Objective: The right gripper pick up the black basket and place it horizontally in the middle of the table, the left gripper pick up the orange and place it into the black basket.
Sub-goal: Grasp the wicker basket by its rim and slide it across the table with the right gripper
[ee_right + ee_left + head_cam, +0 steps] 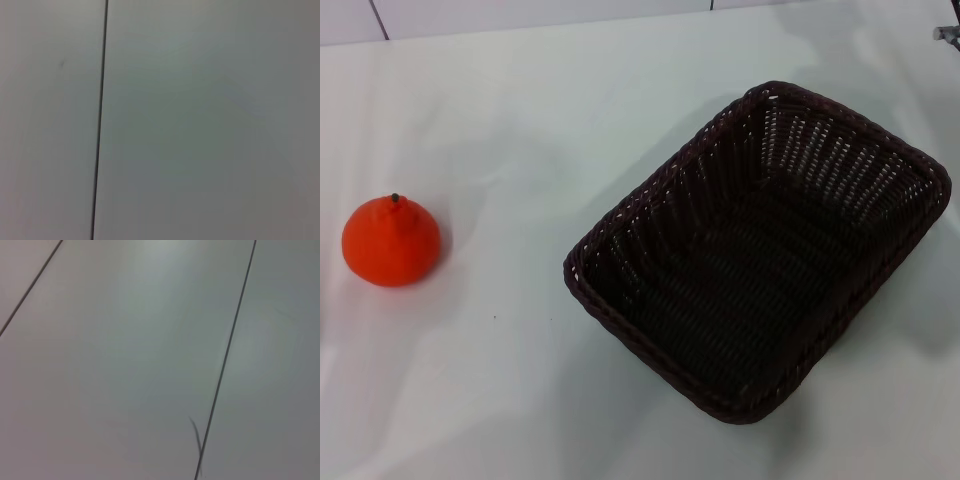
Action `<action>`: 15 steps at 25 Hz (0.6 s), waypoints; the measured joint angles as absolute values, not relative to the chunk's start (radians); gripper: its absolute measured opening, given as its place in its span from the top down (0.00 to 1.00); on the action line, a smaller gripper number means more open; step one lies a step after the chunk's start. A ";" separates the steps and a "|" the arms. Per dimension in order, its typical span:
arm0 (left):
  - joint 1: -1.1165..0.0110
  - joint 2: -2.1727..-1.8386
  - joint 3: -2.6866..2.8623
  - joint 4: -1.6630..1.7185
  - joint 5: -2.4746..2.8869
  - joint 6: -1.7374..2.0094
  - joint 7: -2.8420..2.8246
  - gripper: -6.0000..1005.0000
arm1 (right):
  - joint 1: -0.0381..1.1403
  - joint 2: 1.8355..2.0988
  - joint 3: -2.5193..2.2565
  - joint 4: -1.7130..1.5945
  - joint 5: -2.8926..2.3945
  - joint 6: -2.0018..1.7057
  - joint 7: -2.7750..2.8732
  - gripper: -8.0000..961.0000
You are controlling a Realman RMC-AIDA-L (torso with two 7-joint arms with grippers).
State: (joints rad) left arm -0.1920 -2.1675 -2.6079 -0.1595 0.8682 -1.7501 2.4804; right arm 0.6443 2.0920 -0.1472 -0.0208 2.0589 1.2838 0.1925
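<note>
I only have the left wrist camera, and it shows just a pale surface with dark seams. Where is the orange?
Observer: The orange sits stem up on the white table, on the robot's left.
Operator: And the basket?
Observer: The black basket lies to the right of the orange, apart from it and angled to the table's edge.
Operator: Anything inside it?
Observer: No, it is empty.
Operator: Is either arm close?
Observer: Neither the left gripper nor the right gripper shows in any view.

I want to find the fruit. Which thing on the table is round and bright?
The orange, left of the black basket. It is small and round; the basket is big, dark and woven.
</note>
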 joint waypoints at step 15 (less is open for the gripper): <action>-0.182 -2.167 -2.610 -0.159 0.868 -1.755 2.480 0.31 | 0.607 2.022 -0.501 -0.468 1.658 1.207 1.307 0.14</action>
State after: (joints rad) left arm -0.1822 -2.1670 -2.6098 -0.1595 0.8682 -1.7550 2.4805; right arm 0.6070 2.0217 -0.5008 -0.4678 1.6576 1.2072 1.3066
